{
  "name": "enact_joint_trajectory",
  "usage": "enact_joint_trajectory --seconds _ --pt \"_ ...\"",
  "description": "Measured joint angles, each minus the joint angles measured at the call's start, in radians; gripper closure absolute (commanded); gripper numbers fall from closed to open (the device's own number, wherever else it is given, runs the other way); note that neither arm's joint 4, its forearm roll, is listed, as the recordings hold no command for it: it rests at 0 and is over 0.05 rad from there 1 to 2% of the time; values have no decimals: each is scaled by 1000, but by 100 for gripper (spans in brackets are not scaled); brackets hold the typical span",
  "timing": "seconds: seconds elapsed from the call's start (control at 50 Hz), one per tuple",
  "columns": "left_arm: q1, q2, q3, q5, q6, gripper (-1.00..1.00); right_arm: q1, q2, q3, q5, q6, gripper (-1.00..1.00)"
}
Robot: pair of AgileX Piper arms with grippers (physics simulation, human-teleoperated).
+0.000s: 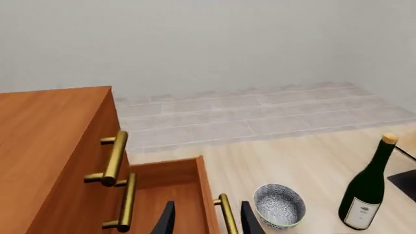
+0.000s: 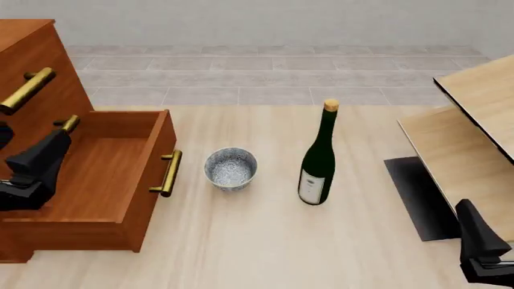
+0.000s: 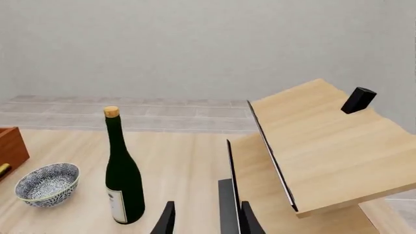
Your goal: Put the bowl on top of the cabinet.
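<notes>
Both of your grippers hang empty, jaws parted.
Only your right wrist view shows the black block [image 3: 358,99] atop pale furniture [image 3: 325,141]; the bowl [image 2: 230,168] sits beside the cabinet [image 2: 88,174] drawer.

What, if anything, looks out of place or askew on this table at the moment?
The cabinet has its bottom drawer pulled wide open and empty. The pale wood furniture at right looks tilted. The bowl and bottle stand upright; nothing spilled.

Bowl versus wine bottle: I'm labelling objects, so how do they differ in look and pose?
The bowl is low, round, open-topped and grey-white speckled; the wine bottle is tall, slim, dark green, corked and labelled. The bowl sits nearer the cabinet's open drawer, the bottle farther right. Both stand upright on the table.
</notes>
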Motion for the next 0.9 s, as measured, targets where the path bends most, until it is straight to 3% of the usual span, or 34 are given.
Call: enact_joint_trajectory --seconds 0.44,0.68,0.9 --pt "-279 439 -429 206 98 -100 0 1 0 1 -3 -100" --pt "-421 661 -598 349 131 -100 3 1 1 3 -9 -100" --pt "-498 821 -712 458 155 -100 2 2 2 3 -13 -100"
